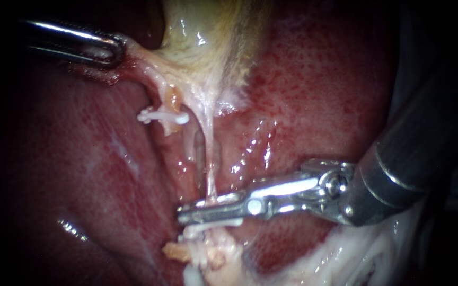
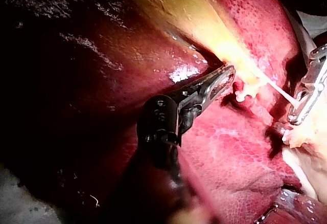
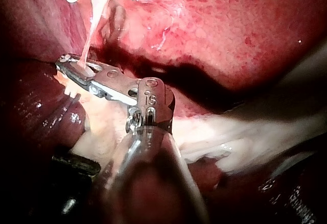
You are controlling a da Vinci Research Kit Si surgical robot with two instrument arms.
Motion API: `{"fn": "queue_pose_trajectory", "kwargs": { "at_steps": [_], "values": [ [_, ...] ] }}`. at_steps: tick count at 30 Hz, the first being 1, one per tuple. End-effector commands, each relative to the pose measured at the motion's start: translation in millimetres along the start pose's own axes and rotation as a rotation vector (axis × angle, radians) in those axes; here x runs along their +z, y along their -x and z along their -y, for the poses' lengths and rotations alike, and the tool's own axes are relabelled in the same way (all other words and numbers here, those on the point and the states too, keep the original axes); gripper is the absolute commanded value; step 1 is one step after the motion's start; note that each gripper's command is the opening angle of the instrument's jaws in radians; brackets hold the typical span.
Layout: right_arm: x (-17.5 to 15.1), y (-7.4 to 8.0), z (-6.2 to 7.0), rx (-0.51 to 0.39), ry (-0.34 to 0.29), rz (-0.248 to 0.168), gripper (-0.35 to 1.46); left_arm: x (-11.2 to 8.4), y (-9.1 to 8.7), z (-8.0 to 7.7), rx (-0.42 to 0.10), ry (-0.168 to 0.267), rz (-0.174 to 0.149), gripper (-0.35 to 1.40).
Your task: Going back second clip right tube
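My left instrument (image 1: 115, 53) comes in at the upper left, its jaws shut on the gallbladder's (image 1: 208, 32) lower edge and holding it up; the left wrist view shows the same hold (image 2: 227, 75). From that edge a thin pale tube, the right tube (image 1: 208, 159), runs taut down to my right instrument (image 1: 186, 213). Its jaws stand slightly open, with the tube passing between them (image 3: 69, 65). Just below the jaws a white clip (image 1: 208, 229) sits across the tube's base. Another white clip (image 1: 163, 116) sits on the short left tube.
Red mottled liver (image 1: 319, 95) lies to the left and right of the tubes. Pale fatty tissue (image 1: 345, 254) lies under my right instrument's shaft. A yellowish fragment (image 1: 178, 251) lies beside the lower clip.
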Motion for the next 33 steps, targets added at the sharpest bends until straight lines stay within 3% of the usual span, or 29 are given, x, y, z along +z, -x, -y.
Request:
{"fn": "queue_pose_trajectory", "kwargs": {
  "at_steps": [1,3,5,12,19,23,27,33],
  "values": [
    [0.2,0.1,-0.1,-0.023,0.000,-0.004,-0.07,0.0,0.0,0.0,0.000,0.001,0.000,-0.35],
    [0.5,-0.1,-0.3,-0.047,0.011,-0.013,0.34,-0.1,0.0,0.0,0.000,0.001,0.000,-0.35],
    [0.9,-0.2,-0.6,-0.089,0.058,-0.018,0.46,-0.1,0.0,0.0,0.000,0.001,0.000,-0.35],
    [0.3,-0.1,-1.0,-0.306,0.183,0.041,0.50,-0.1,0.1,0.0,0.001,0.000,0.000,-0.35],
    [-1.9,0.0,-0.5,-0.430,0.236,0.074,0.50,-0.1,0.2,0.0,0.001,0.000,0.000,-0.35],
    [-3.1,0.2,-0.4,-0.474,0.231,0.080,0.50,-0.1,0.3,0.0,0.002,0.000,0.000,-0.35],
    [-5.7,-0.1,0.9,-0.570,0.239,0.097,0.50,-0.3,0.4,0.0,0.002,0.001,0.001,-0.35],
    [-10.7,-1.8,3.8,-0.699,0.283,0.155,0.50,-0.4,0.5,0.0,0.002,0.002,0.001,-0.35]
  ]
}}
